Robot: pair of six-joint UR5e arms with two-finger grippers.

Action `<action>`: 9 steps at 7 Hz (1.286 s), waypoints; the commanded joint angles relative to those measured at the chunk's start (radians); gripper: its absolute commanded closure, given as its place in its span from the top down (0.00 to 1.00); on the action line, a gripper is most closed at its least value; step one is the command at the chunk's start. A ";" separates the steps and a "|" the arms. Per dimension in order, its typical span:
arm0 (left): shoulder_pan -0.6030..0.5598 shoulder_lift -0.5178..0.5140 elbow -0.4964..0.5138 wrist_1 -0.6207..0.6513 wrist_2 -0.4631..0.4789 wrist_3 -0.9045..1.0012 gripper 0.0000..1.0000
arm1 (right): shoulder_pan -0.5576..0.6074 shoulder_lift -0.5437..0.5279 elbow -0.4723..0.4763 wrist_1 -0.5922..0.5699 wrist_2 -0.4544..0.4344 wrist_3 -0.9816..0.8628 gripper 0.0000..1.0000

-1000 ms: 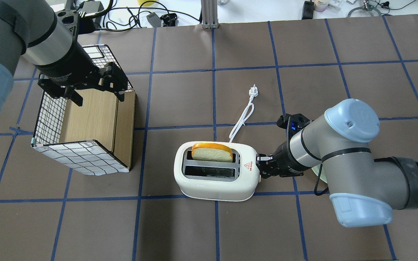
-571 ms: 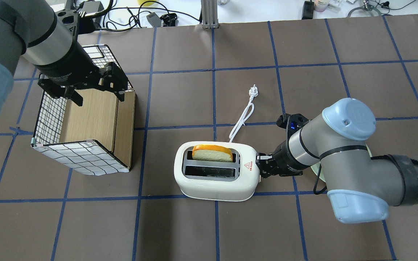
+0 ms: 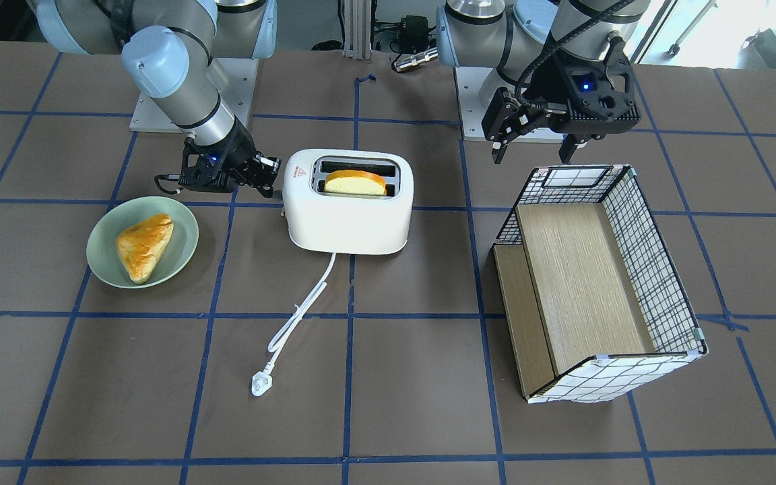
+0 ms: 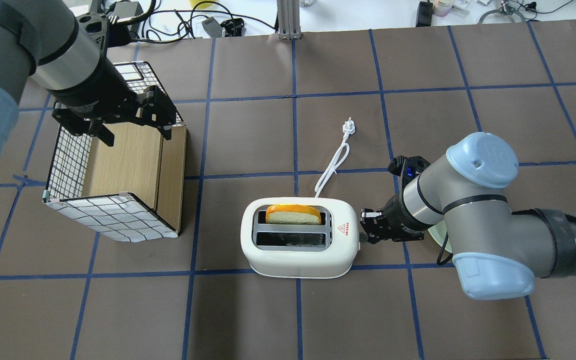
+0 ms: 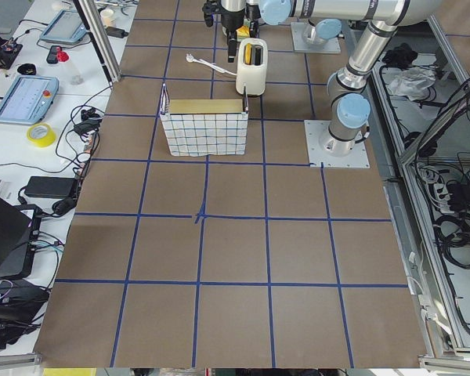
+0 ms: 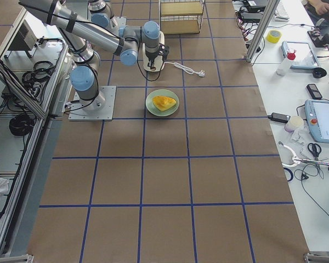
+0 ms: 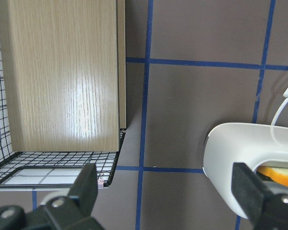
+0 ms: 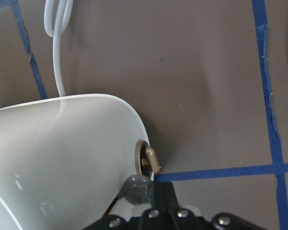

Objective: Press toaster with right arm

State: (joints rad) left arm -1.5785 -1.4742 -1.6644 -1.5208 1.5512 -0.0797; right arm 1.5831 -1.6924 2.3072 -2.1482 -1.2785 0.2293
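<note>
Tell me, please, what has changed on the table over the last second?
The right pincer appears to have pressed down at the end of the toaster, and the bread slice has sunk deeper into its slot. Nothing was grasped or released. The toaster, its cord, the basket and the open left pincer stayed put.

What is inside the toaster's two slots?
In the toaster, a bread slice stands in the slot farther from the robot; the nearer slot looks empty. The slice's lower part is hidden.
</note>
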 commanded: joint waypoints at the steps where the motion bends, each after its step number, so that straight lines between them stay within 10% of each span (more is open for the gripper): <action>1: 0.000 0.000 0.000 -0.001 0.000 0.000 1.00 | -0.002 0.002 -0.012 0.002 -0.036 0.005 0.00; 4: 0.000 0.000 0.000 -0.001 0.001 0.000 1.00 | -0.005 -0.013 -0.096 0.053 -0.103 0.039 0.00; 5: 0.000 0.000 0.000 0.001 0.000 0.000 1.00 | -0.003 -0.024 -0.180 0.088 -0.201 0.015 0.28; 6: 0.000 0.000 0.000 -0.001 0.001 0.000 1.00 | -0.002 -0.027 -0.298 0.156 -0.252 -0.075 0.81; 7: 0.000 0.000 0.000 -0.001 0.001 0.000 1.00 | 0.001 -0.026 -0.396 0.222 -0.303 -0.152 1.00; 9: 0.000 0.000 0.000 0.001 0.001 0.000 1.00 | 0.003 -0.014 -0.547 0.396 -0.302 -0.176 1.00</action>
State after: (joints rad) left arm -1.5785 -1.4741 -1.6644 -1.5214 1.5523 -0.0798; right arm 1.5845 -1.7150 1.8582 -1.8576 -1.5729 0.0757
